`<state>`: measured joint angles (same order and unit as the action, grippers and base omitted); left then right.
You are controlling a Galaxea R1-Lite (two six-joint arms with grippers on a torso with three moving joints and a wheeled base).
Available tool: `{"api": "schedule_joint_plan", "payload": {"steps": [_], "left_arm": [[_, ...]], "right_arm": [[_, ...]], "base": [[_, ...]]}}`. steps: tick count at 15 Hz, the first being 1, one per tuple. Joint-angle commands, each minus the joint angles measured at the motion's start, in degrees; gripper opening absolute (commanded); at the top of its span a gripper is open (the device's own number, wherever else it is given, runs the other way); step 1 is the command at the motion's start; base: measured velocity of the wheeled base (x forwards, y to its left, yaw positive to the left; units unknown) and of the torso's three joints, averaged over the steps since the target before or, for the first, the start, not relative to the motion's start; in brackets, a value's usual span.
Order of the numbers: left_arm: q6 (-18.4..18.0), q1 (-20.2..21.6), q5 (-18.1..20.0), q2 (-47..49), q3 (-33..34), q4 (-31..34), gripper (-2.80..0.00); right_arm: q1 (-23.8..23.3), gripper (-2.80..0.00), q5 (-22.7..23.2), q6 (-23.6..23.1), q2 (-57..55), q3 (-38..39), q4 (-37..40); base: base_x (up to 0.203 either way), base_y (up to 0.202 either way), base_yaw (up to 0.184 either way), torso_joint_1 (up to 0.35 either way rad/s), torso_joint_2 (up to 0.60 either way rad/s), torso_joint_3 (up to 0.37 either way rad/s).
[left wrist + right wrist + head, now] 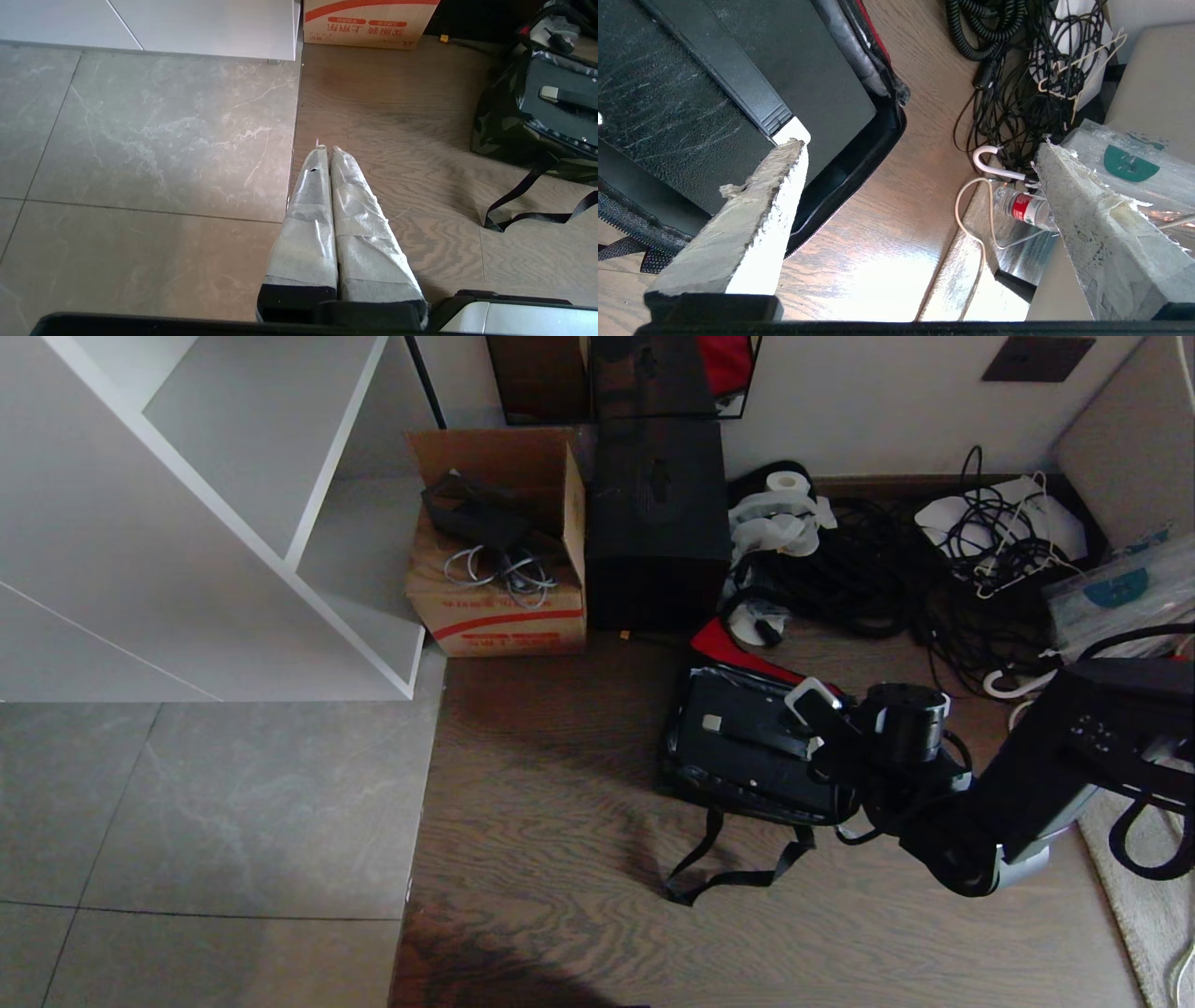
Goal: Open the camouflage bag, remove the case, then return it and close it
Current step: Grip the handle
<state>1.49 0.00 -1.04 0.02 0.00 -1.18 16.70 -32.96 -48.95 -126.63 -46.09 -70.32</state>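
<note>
Two tape-wrapped fingers (775,205) of my right claw (810,714) are standing spread wide, pinching nothing, hovering over one end of the single black rigid rectangular case (747,747). That case is sitting inside the one open boxy camouflage bag (686,782), directly under and to the left of my right claw. One finger is hanging just above the pale metal end mount (791,132) of the case's flat black handle (724,70); the other finger is reaching out past the bag's edge, over bare brown wood-grain floor (551,821). One red inner lid panel (724,649) is lying open just behind my right claw. One black shoulder strap (738,863) is trailing on the floor in front of it. Beyond it, one brown cardboard carton (504,607) and one taller plain black box (658,532) are standing side by side, with a tangle of black cables (868,569) to their right. My left claw (327,154) is hanging well apart to the left, its two wrapped fingers pressed together, empty.
</note>
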Motion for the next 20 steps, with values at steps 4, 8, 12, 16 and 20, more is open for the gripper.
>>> {"api": "schedule_joint_plan", "payload": {"steps": [4,8,12,16,20], "left_arm": [[0.62,0.0,-0.1,-0.02,0.53,-0.05,-2.8],[0.62,0.08,-0.03,-0.02,0.53,-0.05,-2.8],[0.62,0.0,-0.02,-0.02,0.53,-0.05,-2.8],[0.53,0.0,-0.1,-0.02,0.53,-0.05,-2.8],[0.69,0.07,-0.02,-0.02,0.54,-0.05,-2.8]], "right_arm": [[0.09,0.0,-0.09,-0.27,0.68,-0.12,-0.35],[0.09,0.0,0.0,-0.37,0.64,-0.34,-0.26],[0.09,0.0,0.02,-0.54,0.68,-0.38,-0.26],[0.09,0.0,0.08,-0.54,0.51,-0.49,-0.35],[0.09,0.0,0.13,-0.54,0.51,-0.18,-0.35]], "base": [[0.0,0.0,0.0,0.002,0.0,-0.074],[0.0,0.0,0.0,0.002,0.0,-0.17],[0.0,0.0,0.0,0.001,0.0,-0.028],[0.0,0.0,0.0,0.0,0.0,0.0],[0.0,0.0,0.0,0.0,0.0,0.0]]}}
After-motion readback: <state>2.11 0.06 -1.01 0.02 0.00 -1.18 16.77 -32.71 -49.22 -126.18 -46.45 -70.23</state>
